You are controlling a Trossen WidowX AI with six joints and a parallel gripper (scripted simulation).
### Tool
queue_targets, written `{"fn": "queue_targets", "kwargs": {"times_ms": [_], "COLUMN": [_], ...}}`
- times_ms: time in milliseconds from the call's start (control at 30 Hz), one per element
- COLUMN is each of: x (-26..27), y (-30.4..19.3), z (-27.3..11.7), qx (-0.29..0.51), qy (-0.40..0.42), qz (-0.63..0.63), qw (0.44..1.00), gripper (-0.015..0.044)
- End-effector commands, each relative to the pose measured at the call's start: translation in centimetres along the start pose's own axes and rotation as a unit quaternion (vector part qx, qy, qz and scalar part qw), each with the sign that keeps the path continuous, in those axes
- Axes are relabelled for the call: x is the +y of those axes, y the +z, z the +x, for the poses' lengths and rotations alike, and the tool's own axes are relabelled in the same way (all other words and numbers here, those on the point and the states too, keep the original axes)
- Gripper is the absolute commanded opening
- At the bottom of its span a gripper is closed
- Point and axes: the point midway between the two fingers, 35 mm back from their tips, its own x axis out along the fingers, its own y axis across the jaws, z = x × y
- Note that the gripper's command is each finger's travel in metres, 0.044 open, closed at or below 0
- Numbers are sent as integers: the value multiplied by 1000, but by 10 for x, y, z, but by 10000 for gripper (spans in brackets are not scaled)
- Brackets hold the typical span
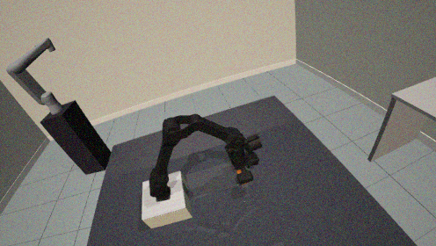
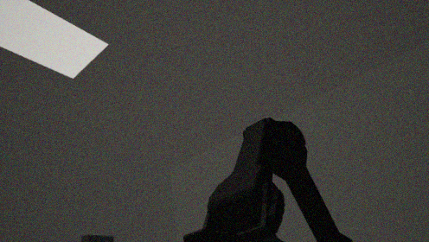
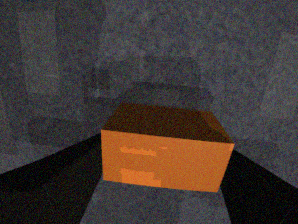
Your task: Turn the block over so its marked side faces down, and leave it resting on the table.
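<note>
The orange block [image 1: 239, 171] [image 3: 165, 162] sits between the two black fingers of my gripper [image 1: 243, 176] [image 3: 163, 145]. The gripper is shut on it, with a finger against its left and right ends in the wrist view. There, one long face is bright orange with lighter patches, and the adjoining face above it is dark brown in shadow. I cannot tell which side is marked. The fingers cover the block's ends, and its underside is hidden. In the top view only a small orange spot shows at the gripper; whether it touches the table is unclear. The exterior view shows no block or gripper.
The dark table top [image 1: 264, 211] lies under the arm. The arm's base stands on a white block-shaped pedestal [image 1: 169, 210]. A grey arm on a black stand [image 1: 76, 136] is beyond the left edge. A pale table [image 1: 417, 98] stands at the far right.
</note>
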Motion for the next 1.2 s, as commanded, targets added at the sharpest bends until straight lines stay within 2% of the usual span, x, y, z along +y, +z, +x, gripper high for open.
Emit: {"fn": "queue_targets", "kwargs": {"times_ms": [0, 233, 1167], "x": [0, 0, 1], "y": [2, 2, 1], "z": [-21, -25, -10], "qx": [-4, -9, -221], "qy": [1, 1, 1], "qz": [-2, -2, -3], "qw": [1000, 1000, 975], "gripper": [11, 0, 0]}}
